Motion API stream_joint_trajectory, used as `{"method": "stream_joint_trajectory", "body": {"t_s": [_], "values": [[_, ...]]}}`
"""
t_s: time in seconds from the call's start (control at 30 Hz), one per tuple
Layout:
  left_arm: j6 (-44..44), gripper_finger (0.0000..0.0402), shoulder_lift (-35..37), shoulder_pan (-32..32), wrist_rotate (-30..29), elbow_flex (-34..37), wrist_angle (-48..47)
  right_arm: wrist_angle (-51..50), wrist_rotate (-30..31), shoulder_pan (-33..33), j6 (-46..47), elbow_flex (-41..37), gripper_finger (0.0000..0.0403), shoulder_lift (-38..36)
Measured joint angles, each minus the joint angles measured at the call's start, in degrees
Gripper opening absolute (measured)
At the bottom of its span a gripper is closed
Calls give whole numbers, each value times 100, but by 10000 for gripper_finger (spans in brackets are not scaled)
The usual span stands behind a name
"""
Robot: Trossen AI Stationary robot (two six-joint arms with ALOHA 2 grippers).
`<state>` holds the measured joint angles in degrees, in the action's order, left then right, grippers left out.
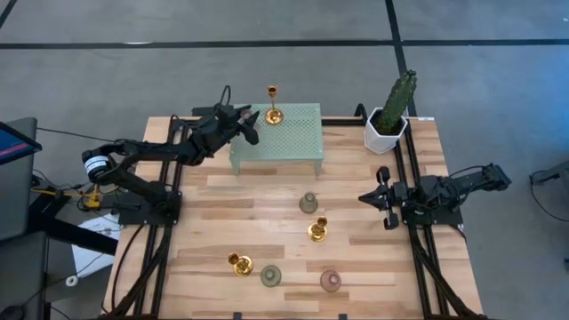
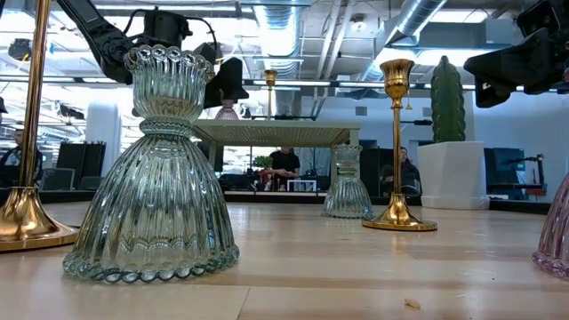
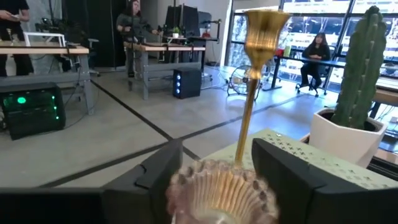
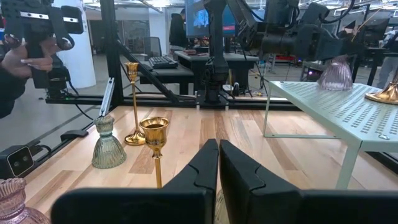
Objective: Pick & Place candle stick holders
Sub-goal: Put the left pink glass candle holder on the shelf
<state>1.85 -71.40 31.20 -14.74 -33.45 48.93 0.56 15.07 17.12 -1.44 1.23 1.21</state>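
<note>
A green glass holder [image 2: 153, 178] stands nearest, gold candlestick [image 2: 397, 151] behind.

No text, label, brand, number or sign can be read in any of the views. The screens in the room behind the tabletop [image 1: 356, 204] show only glowing patches, too small and blurred to make out any words.
</note>
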Motion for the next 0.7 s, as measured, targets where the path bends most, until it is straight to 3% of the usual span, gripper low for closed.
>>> {"method": "stream_joint_trajectory", "body": {"t_s": [0.27, 0.7], "values": [[-9, 223, 0, -15, 7, 0, 9, 0, 0, 0, 0, 0, 8, 0], [-164, 215, 457, -44, 346, 4, -1, 0, 0, 0, 0, 0, 8, 0]]}}
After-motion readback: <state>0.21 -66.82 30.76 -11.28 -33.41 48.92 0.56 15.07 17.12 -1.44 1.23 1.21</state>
